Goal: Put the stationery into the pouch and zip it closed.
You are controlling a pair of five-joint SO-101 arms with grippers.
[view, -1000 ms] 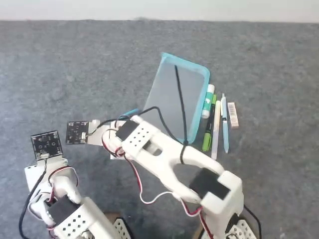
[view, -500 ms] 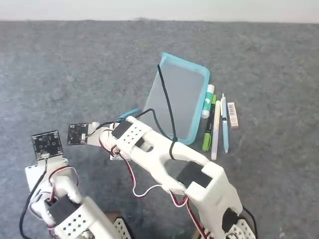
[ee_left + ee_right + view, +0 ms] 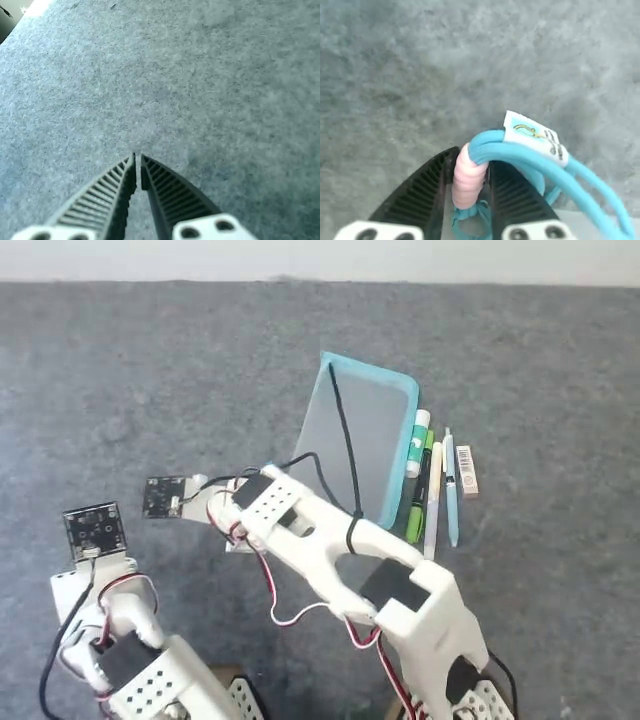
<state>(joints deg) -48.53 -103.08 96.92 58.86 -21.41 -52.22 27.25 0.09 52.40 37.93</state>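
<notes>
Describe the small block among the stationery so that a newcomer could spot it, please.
Find the blue-edged pouch. Pens lie along one long side; the block lies past the light blue pen, farthest from the pouch. It alone is short, white and rectangular.

The table is grey with little light and dark specks. The pouch is see-through and greyish, with a light blue edge. 1 pen is white and green. 1 marker is black and bright green. 1 thin pen is cream. 1 more pen is light blue. The eraser is pale with thin dark stripes.

The right arm and left arm are white with black patches. The left gripper and right gripper are black with ridged lines. The pull is pink, its cord is bright blue, and the tag is white with yellow and black marks.
</notes>
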